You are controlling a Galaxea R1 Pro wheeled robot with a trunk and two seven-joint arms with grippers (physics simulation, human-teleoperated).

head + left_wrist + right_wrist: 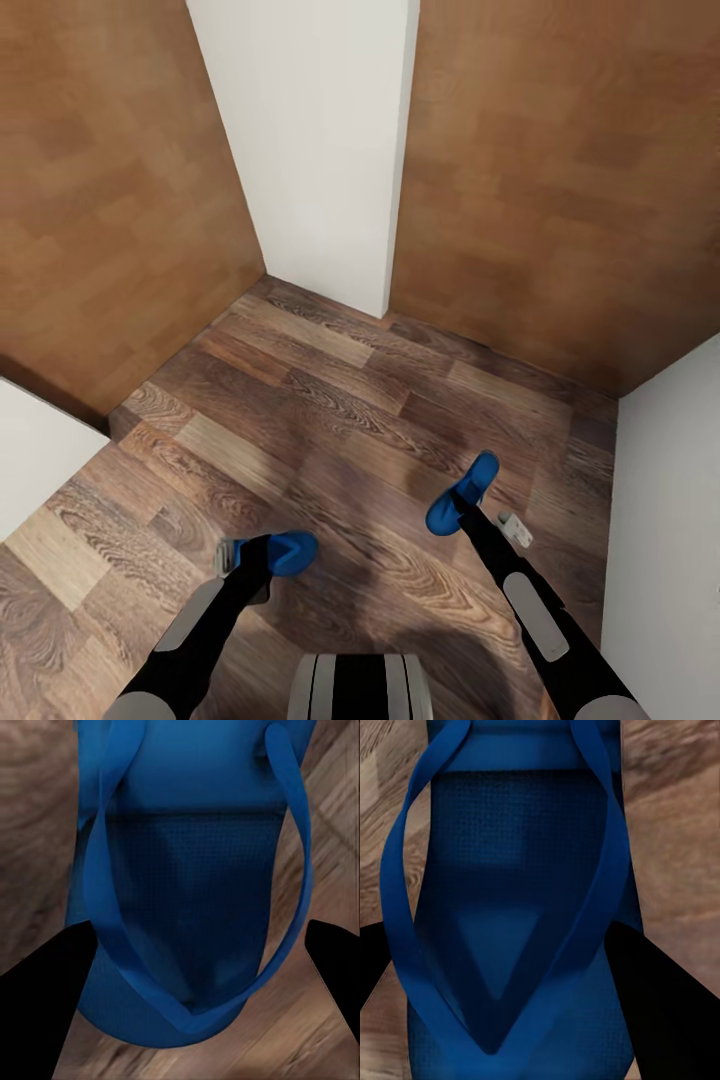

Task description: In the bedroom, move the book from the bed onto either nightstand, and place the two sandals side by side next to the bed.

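Two blue sandals rode at the ends of the robot's arms above a wood-plank floor (330, 420), in a corner between brown doors (110, 200) and a white wall (320, 140). The left sandal (285, 550) sat at the left gripper (262, 562); in the left wrist view its sole (187, 907) ran between two dark fingers (45, 982) set at either edge, and the jaws looked closed on it, though contact itself was hard to confirm. The right sandal (462, 493) hung at the right gripper (470, 515); the right wrist view showed its sole (521, 907) and straps between the fingers (660, 990), again seemingly clamped across the width.

Each sandal appeared light, thin and somewhat flexible, unlikely to break but apt to bend or swivel in a narrow pinch. A hold across the sole's edges near the toe post, as here, seemed soundest; the straps looked too soft to grip reliably.
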